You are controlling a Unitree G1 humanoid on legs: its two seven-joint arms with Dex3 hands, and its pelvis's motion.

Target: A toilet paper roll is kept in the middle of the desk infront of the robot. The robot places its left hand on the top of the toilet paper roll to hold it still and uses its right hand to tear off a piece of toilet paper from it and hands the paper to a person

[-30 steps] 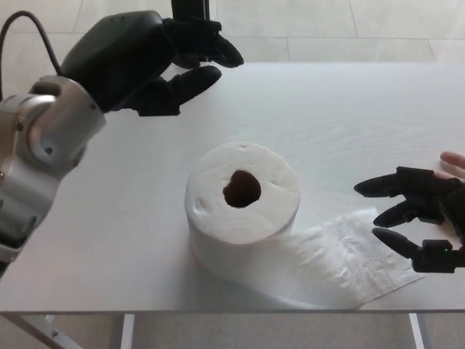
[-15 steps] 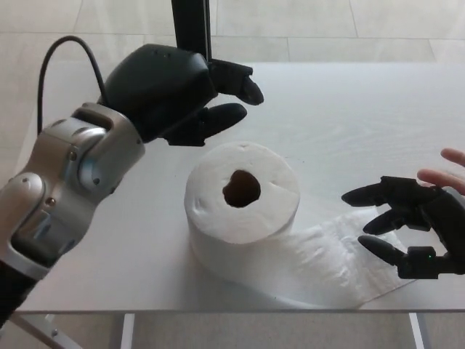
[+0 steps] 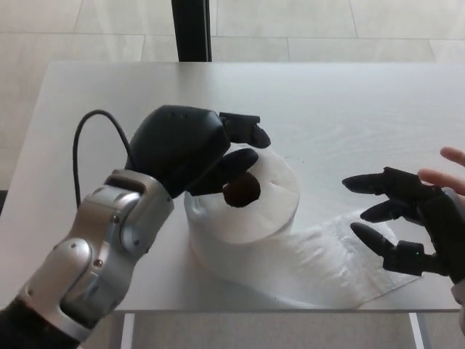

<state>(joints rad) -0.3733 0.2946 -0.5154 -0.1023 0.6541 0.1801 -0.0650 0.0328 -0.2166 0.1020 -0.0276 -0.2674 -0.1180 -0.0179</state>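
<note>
The grey desk (image 3: 349, 102) is bare from ten o'clock round to two o'clock, its near edge just under the paper. At centre stands the toilet paper roll (image 3: 243, 211), core upward, its loose sheet (image 3: 341, 262) trailing to four o'clock. The left hand (image 3: 200, 149), reaching in from seven o'clock, covers the roll's ten o'clock top, fingers spread, gripping nothing. The right hand (image 3: 403, 218) at three o'clock hovers splayed and empty over the sheet's end. A person's fingertips (image 3: 445, 171) show behind it. No writing shows.
</note>
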